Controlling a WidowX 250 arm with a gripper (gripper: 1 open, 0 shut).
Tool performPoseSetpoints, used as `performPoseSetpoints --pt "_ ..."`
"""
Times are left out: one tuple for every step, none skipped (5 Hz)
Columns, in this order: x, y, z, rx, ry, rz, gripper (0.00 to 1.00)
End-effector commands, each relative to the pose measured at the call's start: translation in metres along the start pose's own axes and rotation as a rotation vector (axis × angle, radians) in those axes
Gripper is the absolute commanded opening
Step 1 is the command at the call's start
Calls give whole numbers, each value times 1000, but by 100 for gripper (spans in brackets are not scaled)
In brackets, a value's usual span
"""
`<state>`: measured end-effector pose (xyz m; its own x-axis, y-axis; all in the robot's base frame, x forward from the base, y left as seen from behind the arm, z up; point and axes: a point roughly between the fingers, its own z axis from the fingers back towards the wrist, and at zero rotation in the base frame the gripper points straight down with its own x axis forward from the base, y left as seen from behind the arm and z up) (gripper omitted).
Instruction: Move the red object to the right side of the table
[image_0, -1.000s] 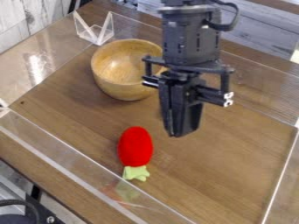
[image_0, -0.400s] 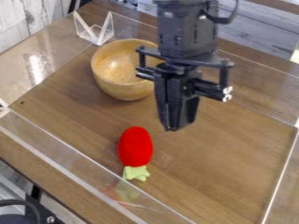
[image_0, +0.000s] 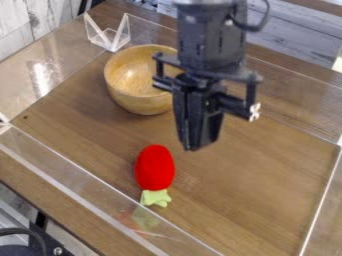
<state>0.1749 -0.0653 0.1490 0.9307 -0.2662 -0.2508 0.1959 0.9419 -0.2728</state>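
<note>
A: Wood bowl (image_0: 144, 76) is sitting up-left of the gripper (image_0: 198, 141), behind it, out of the way — not part of the job.

B: And the red object (image_0: 156, 166)?

A: Lying on the table (image_0: 274, 170) just below-left of the fingertips, green stub pointing toward the near clear wall. Nothing's touching it.

B: Jaws?

A: Pressed together, holding nothing, pointing steeply down & hanging above the tabletop. Prob. hovering there bc it's lining up over the toy; it'll need to open before dropping onto it.

B: Right of the gripper?

A: Bare wood — plenty of room for the drop-off.
</note>
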Motion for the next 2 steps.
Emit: performPoseSetpoints --pt "1 6 1 31 -34 -42 0" --pt "4 11 2 58 -28 -64 0"
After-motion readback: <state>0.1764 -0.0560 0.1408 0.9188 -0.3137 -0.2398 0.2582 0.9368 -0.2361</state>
